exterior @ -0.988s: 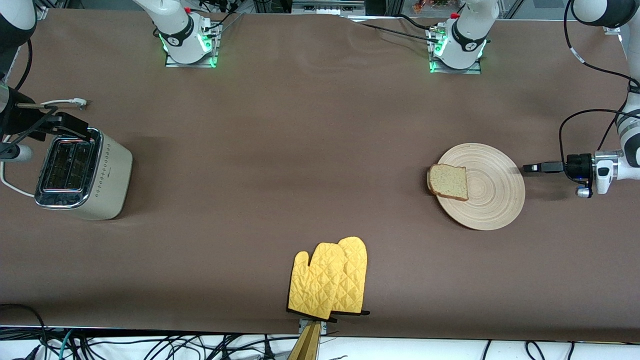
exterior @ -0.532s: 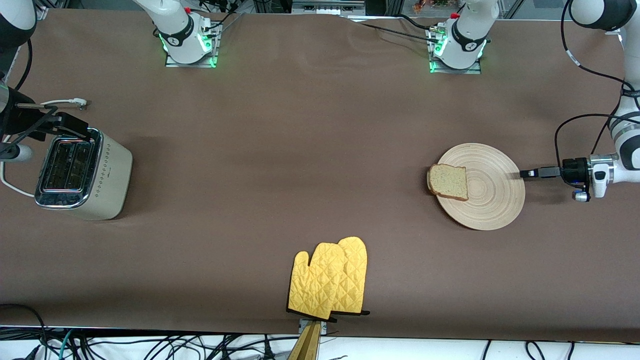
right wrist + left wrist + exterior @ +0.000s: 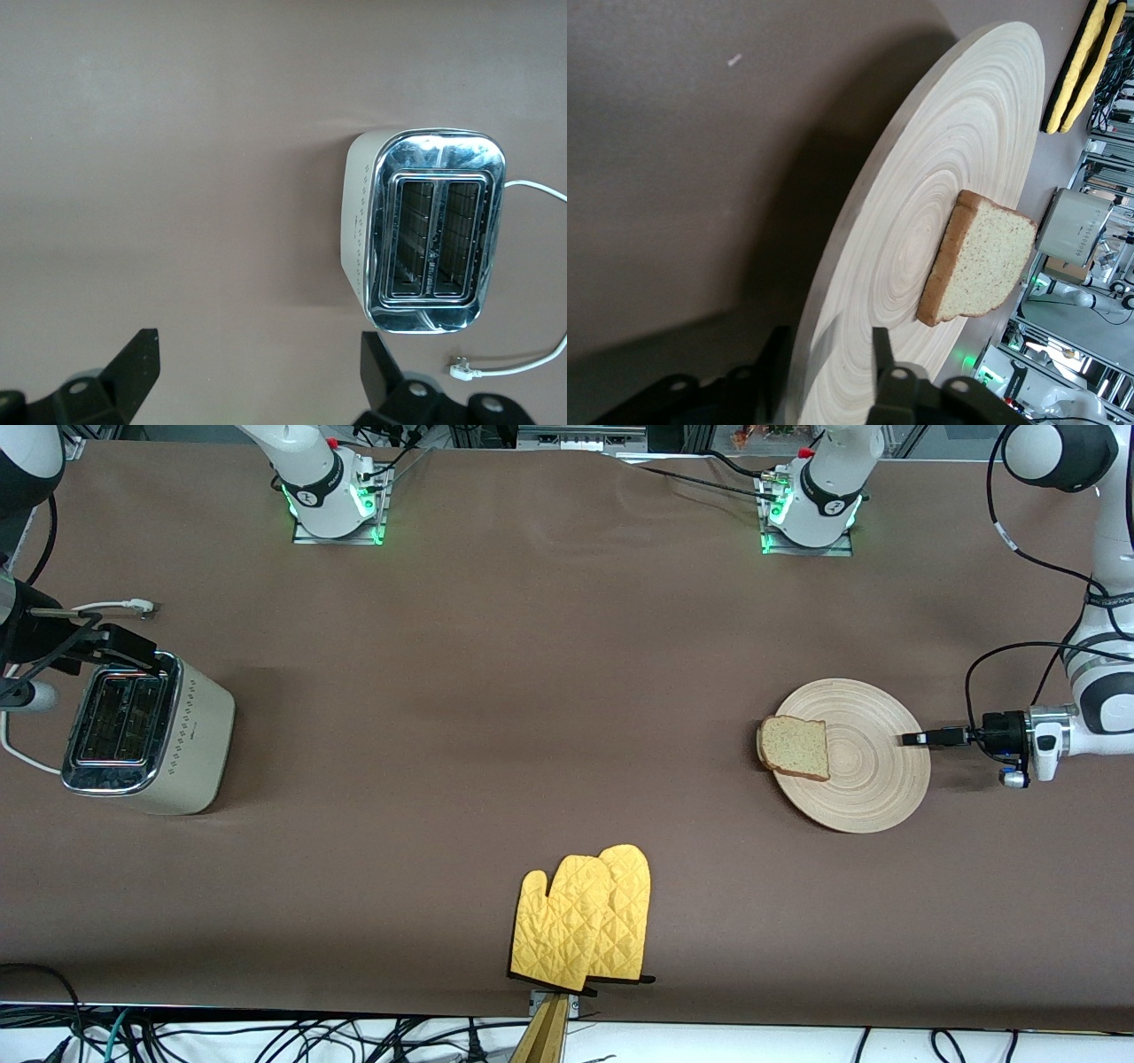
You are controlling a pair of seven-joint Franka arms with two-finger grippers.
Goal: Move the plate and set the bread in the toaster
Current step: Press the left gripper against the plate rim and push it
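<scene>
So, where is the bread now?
The bread lies on the plate, at the rim toward the right arm's end, away from the left gripper.

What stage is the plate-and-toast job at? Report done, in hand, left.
Done: nothing; the bread lies on the plate.
In hand: the left gripper has its fingers astride the plate's rim.
Left: move the plate, load the toaster; the right gripper hangs open over it.
</scene>
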